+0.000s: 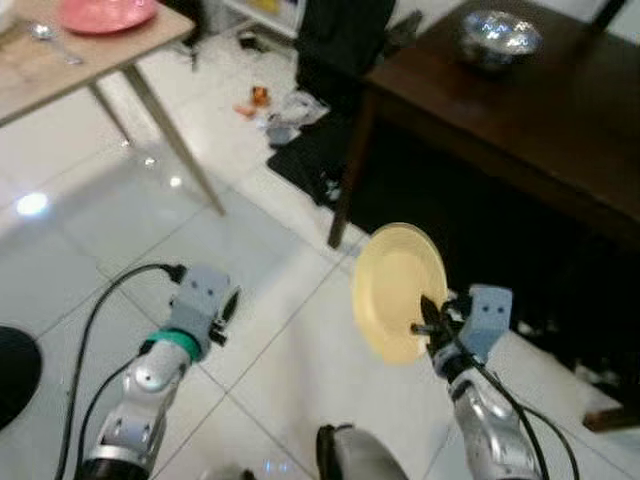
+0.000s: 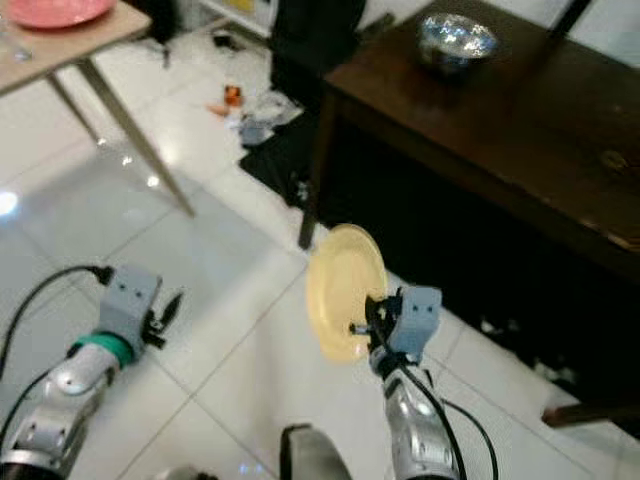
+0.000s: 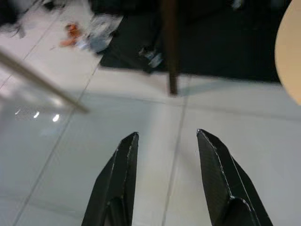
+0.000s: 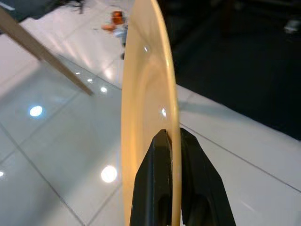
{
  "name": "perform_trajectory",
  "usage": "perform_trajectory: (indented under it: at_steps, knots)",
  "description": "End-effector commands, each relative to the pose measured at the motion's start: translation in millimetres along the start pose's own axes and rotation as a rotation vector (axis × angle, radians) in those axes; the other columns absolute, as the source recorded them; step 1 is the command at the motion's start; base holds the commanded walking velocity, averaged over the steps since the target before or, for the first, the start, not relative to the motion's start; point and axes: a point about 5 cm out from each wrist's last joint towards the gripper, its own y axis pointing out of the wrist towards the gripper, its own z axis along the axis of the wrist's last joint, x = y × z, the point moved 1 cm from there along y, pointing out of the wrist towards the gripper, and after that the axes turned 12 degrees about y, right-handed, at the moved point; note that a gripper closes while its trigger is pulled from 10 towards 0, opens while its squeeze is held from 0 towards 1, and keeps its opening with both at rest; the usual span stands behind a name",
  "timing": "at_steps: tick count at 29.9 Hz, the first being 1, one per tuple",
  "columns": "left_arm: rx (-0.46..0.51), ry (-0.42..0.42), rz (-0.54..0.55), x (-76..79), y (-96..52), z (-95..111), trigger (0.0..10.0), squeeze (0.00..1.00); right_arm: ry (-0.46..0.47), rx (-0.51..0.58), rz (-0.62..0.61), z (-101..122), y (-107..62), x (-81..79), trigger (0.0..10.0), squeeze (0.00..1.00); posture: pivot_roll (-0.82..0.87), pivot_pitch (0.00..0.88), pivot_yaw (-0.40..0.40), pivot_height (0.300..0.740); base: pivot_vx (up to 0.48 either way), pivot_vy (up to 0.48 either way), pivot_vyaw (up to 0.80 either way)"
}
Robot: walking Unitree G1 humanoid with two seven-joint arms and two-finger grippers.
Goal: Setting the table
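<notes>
Nearest the camera, the right claw pinches the lower rim of a yellow plate, one finger on each face; the plate stands on edge above the white tiled floor, its upper rim reaching toward the corner of the dark wooden table. The left claw, level with the right one and well apart from it on its left side, hangs over bare tile with its fingers spread and nothing between them. Beyond the plate stands the dark table's front leg, just past the plate's upper rim; a silver bowl sits on the tabletop farther back, its contents not discernible. Ahead of the left claw a light wooden table carries a pink plate and a spoon near its edge; its slanted leg reaches the floor. Between the two tables lies open tile, ending in scattered clutter.
</notes>
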Motion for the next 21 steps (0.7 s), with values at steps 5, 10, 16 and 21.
perform_trajectory:
  at_steps: [5,10,16,21]
  knots:
    - [0.002,0.007,0.065,-3.9,4.1,3,10.0,0.00,-0.002,0.023,0.038,7,8.1,-7.4,10.0,0.00,0.04,0.037,-0.034,0.740,0.000,0.000,-0.80]
    - [0.029,0.017,0.078,-10.2,7.3,11,10.0,0.00,0.013,0.065,0.028,16,13.2,-6.4,10.0,0.00,0.04,0.035,-0.019,0.740,0.000,0.000,-0.80]
    - [0.084,0.035,0.136,-25.7,13.4,25,10.0,0.00,0.092,0.184,-0.028,41,15.2,3.7,10.0,0.00,0.03,0.033,-0.009,0.740,0.000,0.000,-0.80]
    - [0.115,0.047,0.171,-34.3,17.2,35,10.0,0.00,0.153,0.264,-0.019,63,19.1,-0.4,10.0,0.00,0.03,0.032,-0.005,0.740,0.000,0.000,-0.80]
